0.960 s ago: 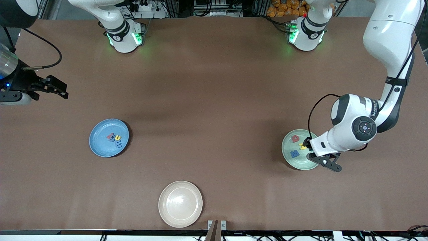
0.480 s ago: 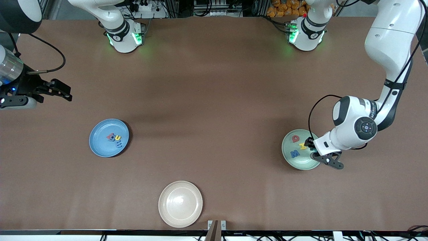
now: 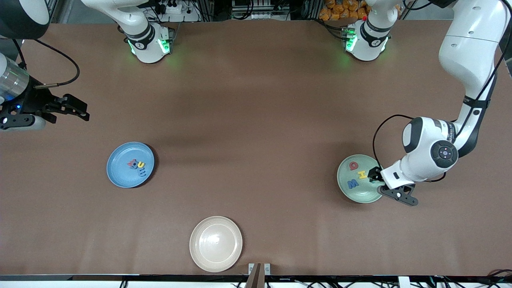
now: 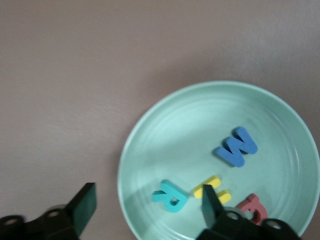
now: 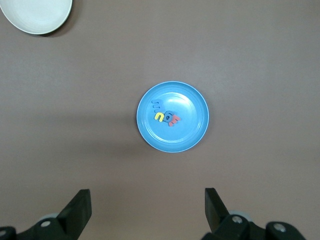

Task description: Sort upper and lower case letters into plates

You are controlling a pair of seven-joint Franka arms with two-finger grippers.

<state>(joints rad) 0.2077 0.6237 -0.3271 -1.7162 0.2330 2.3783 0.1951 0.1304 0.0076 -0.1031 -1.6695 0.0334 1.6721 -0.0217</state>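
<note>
The mint green plate (image 3: 360,194) near the left arm's end holds a red Q (image 3: 353,165), a yellow H (image 3: 362,175) and a blue M (image 3: 353,184). The left wrist view shows this plate (image 4: 190,130) with the M (image 4: 236,146), H (image 4: 212,190), Q (image 4: 251,207) and a teal R (image 4: 170,195). My left gripper (image 3: 376,176) is open and empty over the plate's rim (image 4: 147,202), with the R below it. The sky blue plate (image 3: 120,172) holds several small letters (image 3: 137,165). My right gripper (image 3: 76,109) is open and empty over bare table (image 5: 146,207).
A cream-beige plate (image 3: 216,244) lies empty near the table's front edge; it also shows in the right wrist view (image 5: 35,15). The sky blue plate (image 5: 187,130) and its letters (image 5: 166,116) show in that view too. Brown table lies between the plates.
My left gripper has drawn back from the middle of the mint plate toward the left arm's end, uncovering the yellow H. My right gripper has shifted slightly toward the table's middle.
</note>
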